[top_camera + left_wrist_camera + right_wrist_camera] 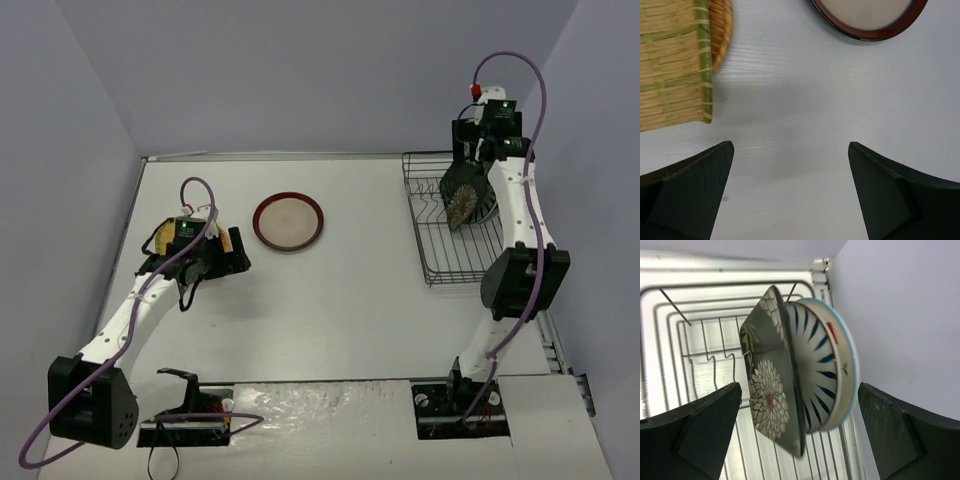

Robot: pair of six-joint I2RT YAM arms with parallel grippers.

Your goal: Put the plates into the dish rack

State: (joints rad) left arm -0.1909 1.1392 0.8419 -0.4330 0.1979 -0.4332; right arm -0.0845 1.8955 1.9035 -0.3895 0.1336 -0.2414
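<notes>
Right jaws are standing spread clear of the black floral plate (771, 400), which is leaning on the striped plate (817, 365) between dish rack (705, 354) tines; left jaws are also spread.

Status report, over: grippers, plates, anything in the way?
Left gripper open, over table beside yellow woven plate. Right gripper open above dish rack; black floral plate, striped plate standing in it. Red-rimmed plate on table. Nothing blocking.
</notes>
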